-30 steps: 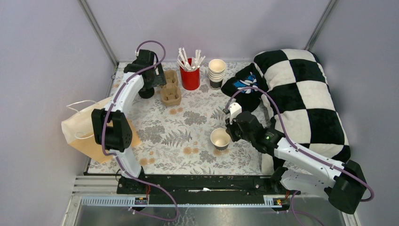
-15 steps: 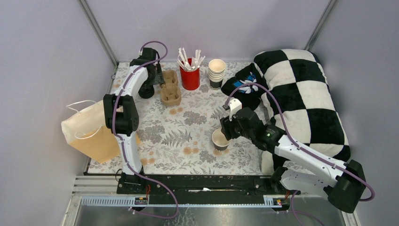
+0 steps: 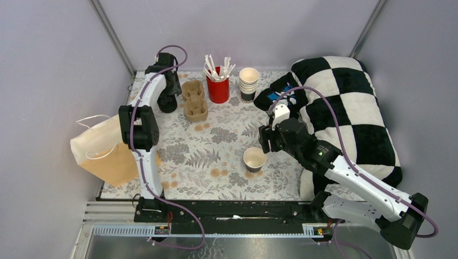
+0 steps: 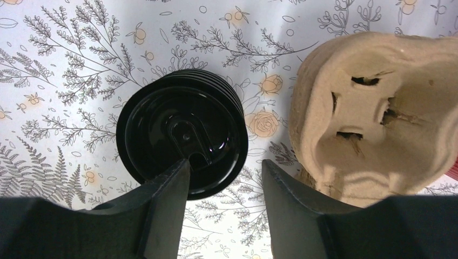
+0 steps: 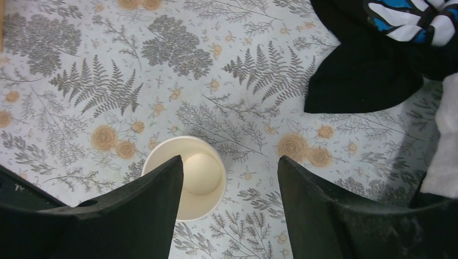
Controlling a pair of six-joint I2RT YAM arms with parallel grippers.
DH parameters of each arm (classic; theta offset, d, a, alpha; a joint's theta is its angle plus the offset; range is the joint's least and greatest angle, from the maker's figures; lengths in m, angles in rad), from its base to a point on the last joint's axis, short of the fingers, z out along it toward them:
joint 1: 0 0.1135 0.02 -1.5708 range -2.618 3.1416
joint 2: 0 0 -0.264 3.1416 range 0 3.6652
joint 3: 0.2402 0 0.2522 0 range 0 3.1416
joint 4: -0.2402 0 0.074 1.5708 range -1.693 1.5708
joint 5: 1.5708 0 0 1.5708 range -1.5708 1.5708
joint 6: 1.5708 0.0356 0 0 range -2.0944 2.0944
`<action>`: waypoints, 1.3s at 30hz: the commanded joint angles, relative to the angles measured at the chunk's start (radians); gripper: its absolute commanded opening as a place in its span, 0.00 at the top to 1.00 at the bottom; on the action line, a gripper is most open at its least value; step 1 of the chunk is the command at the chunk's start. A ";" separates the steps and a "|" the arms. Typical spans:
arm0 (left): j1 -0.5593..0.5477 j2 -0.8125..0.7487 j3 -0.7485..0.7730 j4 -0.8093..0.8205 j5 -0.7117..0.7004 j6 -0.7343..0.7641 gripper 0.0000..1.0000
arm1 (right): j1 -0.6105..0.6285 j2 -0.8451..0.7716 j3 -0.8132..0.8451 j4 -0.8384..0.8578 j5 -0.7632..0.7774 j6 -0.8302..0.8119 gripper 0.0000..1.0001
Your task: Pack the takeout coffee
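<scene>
A cream takeout cup (image 3: 254, 158) (image 5: 189, 178) stands upright and lidless on the flowered cloth, right of centre. My right gripper (image 3: 265, 141) (image 5: 231, 168) hovers above it, open, with the cup under its left finger and nothing between the jaws. At the back left sits a round black lid (image 3: 167, 103) (image 4: 182, 139) on top of a ribbed black stack. My left gripper (image 3: 168, 93) (image 4: 226, 174) is over it, open at about half width. Its left finger overlaps the lid's near edge in the left wrist view; part of the lid and cloth show between the jaws.
A brown pulp cup carrier (image 3: 195, 100) (image 4: 372, 108) lies right of the black lid. To the right of it stand a red cup of white sticks (image 3: 218, 82) and a stack of cream cups (image 3: 248, 83). A paper bag (image 3: 105, 148) lies at the left edge; a checkered pillow (image 3: 345, 108) and dark cloth (image 3: 281, 100) fill the right.
My right gripper opened, let go of the cream cup and drew back up and to the right. My left gripper moved over the black lid and its jaws narrowed.
</scene>
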 commanded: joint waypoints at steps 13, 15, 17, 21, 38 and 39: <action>0.018 0.032 0.063 0.015 0.062 0.023 0.57 | 0.008 -0.001 0.052 -0.014 0.047 0.018 0.28; 0.019 0.036 0.067 0.014 0.060 0.026 0.57 | 0.009 -0.002 0.052 -0.014 0.047 0.018 0.28; 0.019 0.041 0.066 0.014 0.064 0.028 0.57 | 0.009 -0.003 0.052 -0.015 0.045 0.016 0.28; 0.019 0.051 0.068 0.015 0.070 0.029 0.57 | 0.009 0.000 0.052 -0.012 0.042 0.017 0.29; 0.019 0.059 0.079 0.015 0.055 0.038 0.67 | 0.009 0.015 0.053 -0.009 0.029 0.015 0.29; 0.019 0.058 0.079 0.014 0.055 0.038 0.66 | 0.009 0.018 0.054 -0.007 0.027 0.013 0.29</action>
